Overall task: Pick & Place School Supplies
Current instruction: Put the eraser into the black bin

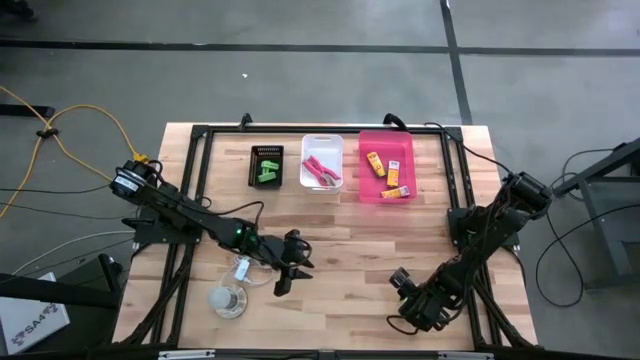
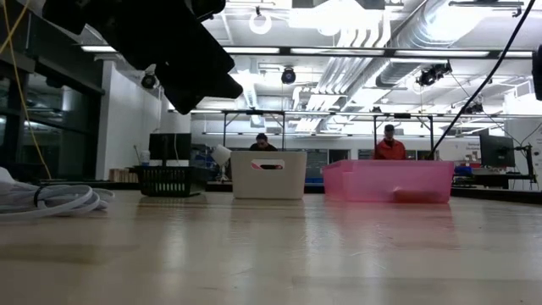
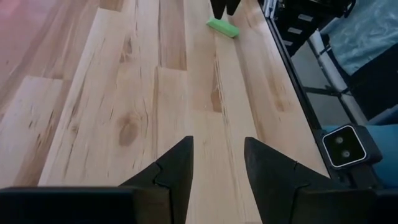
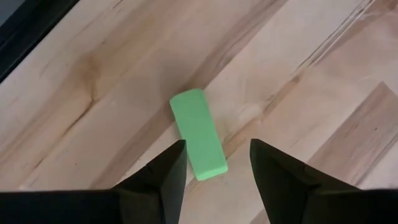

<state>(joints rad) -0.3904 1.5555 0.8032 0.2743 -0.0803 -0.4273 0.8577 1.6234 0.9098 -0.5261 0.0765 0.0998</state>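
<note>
A green piece lies flat on the bare wood of the table, just ahead of the right gripper and partly between its jaws. The jaws stand apart, one on each side of the piece's near end, and grasp nothing; whether they touch the piece cannot be told. In the left wrist view the same green piece shows far across the table, well ahead of the left gripper's jaws, with the right arm's dark tip right above it.

The left gripper hovers over the table's near-left part. Its jaws are parted with only bare wood between them, and they hold nothing. Just beside them, toward the table's left edge, lie a coiled white cord and a pale round disc.

Well beyond both pairs of jaws, along the table's far edge, three containers stand in a row. A black basket holds more green pieces. A white bin holds the pink-handled scissors. A pink bin holds the yellow-orange packets.

In the low view two people sit in the room behind the table.
</note>
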